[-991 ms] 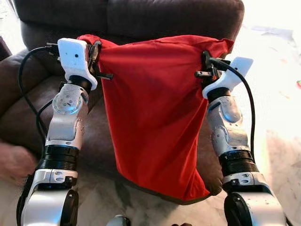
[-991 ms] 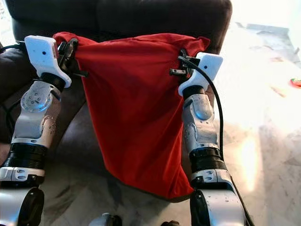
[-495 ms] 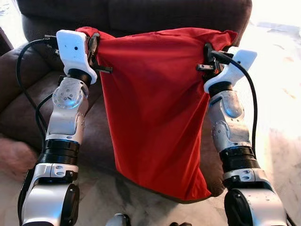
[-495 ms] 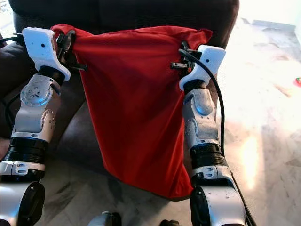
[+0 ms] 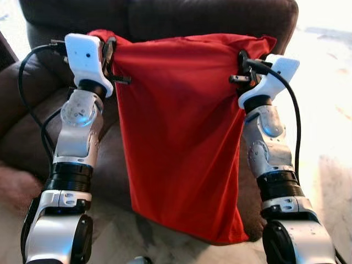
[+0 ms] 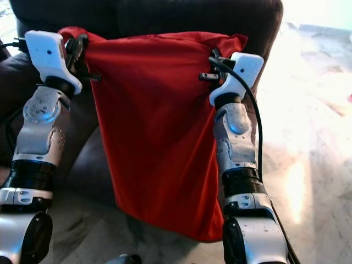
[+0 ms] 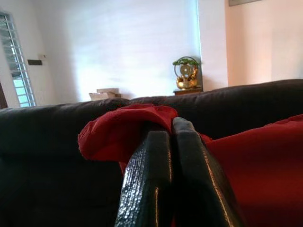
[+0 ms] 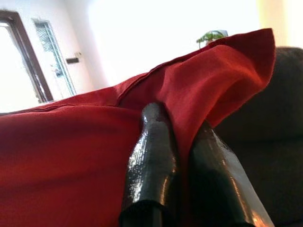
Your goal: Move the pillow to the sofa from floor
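- Sofa [image 5: 165,16]: a dark brown sofa is seen directly ahead, its backrest rising behind the raised arms and its seat cushion lying low between them. It is the place meant for the load, which is why both arms are pointed at it.
- Floor [image 5: 330,137]: pale marbled floor is seen to the right of the sofa and below its front edge.
- Pillow [image 5: 181,143]: the red pillow is held up off the floor, in front of the sofa. It hangs flat and limp like a slack cover, its top edge stretched level between the two grippers and its bottom corner dangling just above the floor. It is judged to be held wide so it can be carried over the seat without bunching.
- Left gripper [image 7: 170,142]: its black fingers are pressed together on the upper left corner of the pillow, red cloth bulging beyond the tips.
- Right gripper [image 8: 182,142]: its fingers are clamped on the upper right corner, with a fold of cloth pinched between them.
- Step in hand: the lift is judged done; the placing on the seat is not yet done.
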{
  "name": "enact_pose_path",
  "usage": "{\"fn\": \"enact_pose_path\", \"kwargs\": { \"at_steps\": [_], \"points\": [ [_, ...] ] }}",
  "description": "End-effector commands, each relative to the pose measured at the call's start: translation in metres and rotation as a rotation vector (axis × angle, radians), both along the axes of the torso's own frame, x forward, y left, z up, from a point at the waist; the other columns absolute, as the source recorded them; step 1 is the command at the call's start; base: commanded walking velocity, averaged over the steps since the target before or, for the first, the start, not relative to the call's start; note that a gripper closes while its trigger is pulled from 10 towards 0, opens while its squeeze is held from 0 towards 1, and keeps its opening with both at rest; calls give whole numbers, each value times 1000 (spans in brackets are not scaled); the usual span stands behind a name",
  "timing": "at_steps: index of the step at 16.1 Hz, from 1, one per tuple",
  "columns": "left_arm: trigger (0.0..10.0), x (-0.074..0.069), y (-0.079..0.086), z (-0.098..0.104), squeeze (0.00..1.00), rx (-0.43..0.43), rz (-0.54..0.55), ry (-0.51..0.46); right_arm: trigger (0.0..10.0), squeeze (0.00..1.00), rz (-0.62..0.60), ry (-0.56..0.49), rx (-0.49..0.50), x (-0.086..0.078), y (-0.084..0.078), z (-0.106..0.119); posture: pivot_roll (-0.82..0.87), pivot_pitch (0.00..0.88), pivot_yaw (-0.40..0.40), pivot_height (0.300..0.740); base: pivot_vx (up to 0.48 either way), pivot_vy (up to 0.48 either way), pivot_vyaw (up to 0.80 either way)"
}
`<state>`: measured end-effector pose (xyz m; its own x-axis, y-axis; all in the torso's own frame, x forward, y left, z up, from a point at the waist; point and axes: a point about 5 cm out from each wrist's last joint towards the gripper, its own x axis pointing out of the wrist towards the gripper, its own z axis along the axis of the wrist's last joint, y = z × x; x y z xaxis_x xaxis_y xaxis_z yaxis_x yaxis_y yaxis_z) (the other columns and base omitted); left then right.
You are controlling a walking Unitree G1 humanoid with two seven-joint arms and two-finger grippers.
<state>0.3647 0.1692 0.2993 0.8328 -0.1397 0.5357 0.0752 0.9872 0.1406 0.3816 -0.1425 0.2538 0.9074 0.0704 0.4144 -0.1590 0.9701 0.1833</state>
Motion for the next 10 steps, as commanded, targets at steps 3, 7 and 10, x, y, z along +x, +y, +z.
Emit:
{"fn": "enact_pose_path", "kwargs": {
  "at_steps": [3, 7, 10],
  "points": [
    [10000, -5, 6, 15, 0, -7, 18, -74, 10000, 0, -21, -130, 14, -6, -3, 32, 137, 127, 13, 726, 330, 0, 0],
    [10000, -5, 6, 16, 0, -2, 13, -73, 10000, 0, -19, -123, 22, -6, -1, 30, 140, 132, 15, 726, 340, 0, 0],
    [10000, -5, -1, 13, 0, 34, -28, -67, 10000, 0, -26, -113, 29, -6, -2, 28, 142, 133, 17, 726, 199, 0, 0]
  ]
}}
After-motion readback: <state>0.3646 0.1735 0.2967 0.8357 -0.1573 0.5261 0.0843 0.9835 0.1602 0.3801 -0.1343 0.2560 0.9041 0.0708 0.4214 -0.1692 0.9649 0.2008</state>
